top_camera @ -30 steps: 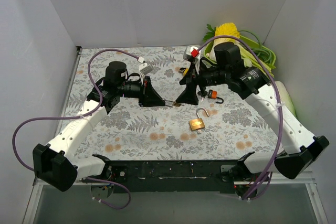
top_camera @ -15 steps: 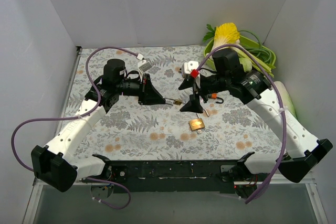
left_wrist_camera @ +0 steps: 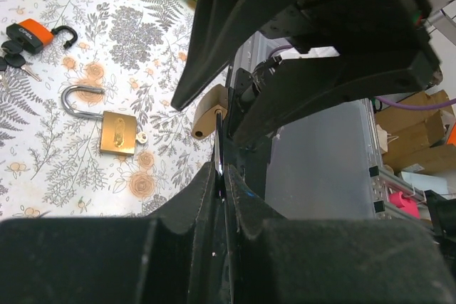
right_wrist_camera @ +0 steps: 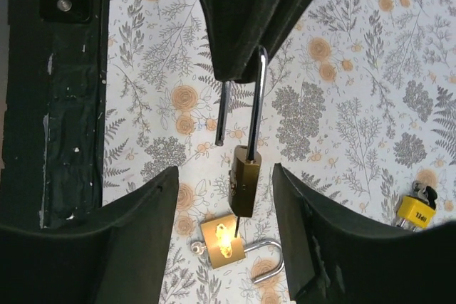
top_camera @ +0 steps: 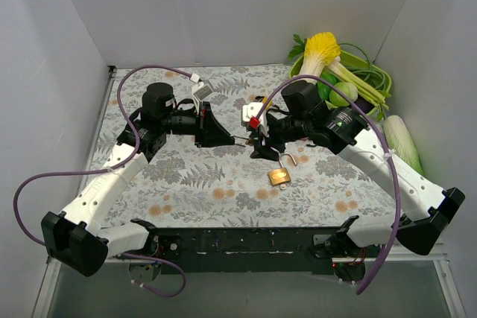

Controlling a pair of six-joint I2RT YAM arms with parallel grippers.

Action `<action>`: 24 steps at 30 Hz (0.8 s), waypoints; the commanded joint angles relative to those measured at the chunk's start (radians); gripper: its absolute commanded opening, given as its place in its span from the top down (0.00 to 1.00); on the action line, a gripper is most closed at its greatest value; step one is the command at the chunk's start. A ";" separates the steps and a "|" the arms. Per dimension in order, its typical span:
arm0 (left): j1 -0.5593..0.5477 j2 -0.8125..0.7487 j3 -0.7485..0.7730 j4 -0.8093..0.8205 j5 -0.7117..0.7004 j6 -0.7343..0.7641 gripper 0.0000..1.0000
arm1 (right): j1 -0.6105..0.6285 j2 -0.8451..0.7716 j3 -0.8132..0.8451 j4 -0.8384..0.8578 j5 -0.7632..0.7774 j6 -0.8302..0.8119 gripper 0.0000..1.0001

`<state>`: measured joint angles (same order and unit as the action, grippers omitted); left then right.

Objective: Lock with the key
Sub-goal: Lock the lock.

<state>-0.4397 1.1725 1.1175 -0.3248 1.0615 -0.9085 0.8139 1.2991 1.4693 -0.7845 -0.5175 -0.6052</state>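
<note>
Right wrist view, frame centre: right gripper fingers spread wide either side of small brass padlock. Hangs with long axis vertical, open shackle clamped above by left gripper. Probably next: close right fingers on the body.

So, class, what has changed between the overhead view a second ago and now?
The right gripper swung left toward the left gripper. Its open fingers now flank the small padlock, without gripping it. The left gripper holds that padlock by its shackle, as before. The open brass padlock on the mat has not moved.
</note>
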 commanded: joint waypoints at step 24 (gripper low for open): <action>-0.053 -0.099 -0.021 0.041 -0.026 0.266 1.00 | 0.001 0.065 0.103 -0.055 -0.231 0.082 0.99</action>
<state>-0.4603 1.1027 1.1011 -0.3244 1.0729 -0.7258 0.7986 1.3510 1.5196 -0.8352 -0.6037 -0.5480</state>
